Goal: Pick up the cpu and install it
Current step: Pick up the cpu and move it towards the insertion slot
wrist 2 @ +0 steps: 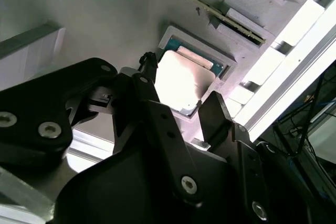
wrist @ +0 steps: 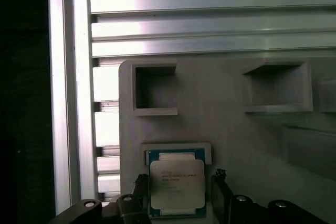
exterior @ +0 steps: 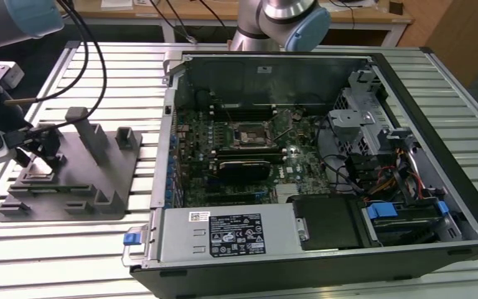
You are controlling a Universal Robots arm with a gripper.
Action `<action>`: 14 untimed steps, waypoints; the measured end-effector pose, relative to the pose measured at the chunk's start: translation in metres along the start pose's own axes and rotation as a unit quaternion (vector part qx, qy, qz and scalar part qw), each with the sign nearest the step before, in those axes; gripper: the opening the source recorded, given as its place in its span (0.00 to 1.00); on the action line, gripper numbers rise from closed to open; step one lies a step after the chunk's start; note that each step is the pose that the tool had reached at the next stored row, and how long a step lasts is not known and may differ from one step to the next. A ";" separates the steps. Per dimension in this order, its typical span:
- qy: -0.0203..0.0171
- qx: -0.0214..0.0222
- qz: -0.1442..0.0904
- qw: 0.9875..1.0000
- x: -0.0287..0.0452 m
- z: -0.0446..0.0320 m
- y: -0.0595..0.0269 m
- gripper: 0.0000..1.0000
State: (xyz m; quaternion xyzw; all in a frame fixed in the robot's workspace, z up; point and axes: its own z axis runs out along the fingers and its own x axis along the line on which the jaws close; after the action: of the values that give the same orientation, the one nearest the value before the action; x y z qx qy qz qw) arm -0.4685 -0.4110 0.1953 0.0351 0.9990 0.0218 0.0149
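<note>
The cpu [wrist: 177, 183] is a small square chip with a pale metal top and a green rim. It lies flat in a shallow square nest on the grey fixture plate [wrist: 236, 129]. In both wrist views my gripper [wrist: 179, 195] is open, with one black finger on each side of the cpu [wrist 2: 185, 80] and small gaps between them. The second wrist view shows the fingers [wrist 2: 152, 95] reaching down to the nest. In the exterior view the gripper [exterior: 43, 152] hangs over the fixture plate [exterior: 81, 187] at the exterior view's left.
An open computer case [exterior: 322, 249] lies at the exterior view's right of the plate, with the motherboard's empty socket [exterior: 248, 133] and a black heatsink block [exterior: 241, 167] inside. Upright posts [exterior: 85, 134] rise from the plate beside the gripper. Cables [exterior: 98, 68] trail over the slatted aluminium table [exterior: 65, 255].
</note>
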 end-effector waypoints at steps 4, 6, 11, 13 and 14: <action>-0.001 0.000 -0.003 1.000 0.0012 0.0022 -0.0002 0.59; -0.001 0.000 -0.009 1.000 0.0012 0.0032 -0.0002 0.59; -0.001 -0.001 -0.021 1.000 0.0014 0.0048 -0.0003 0.59; -0.001 -0.001 -0.021 1.000 0.0013 0.0058 -0.0003 0.59; -0.001 -0.001 -0.021 1.000 0.0014 0.0062 -0.0004 0.59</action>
State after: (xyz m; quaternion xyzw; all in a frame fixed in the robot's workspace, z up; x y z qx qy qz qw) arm -0.4697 -0.4110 0.1890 0.0142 0.9995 0.0222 0.0162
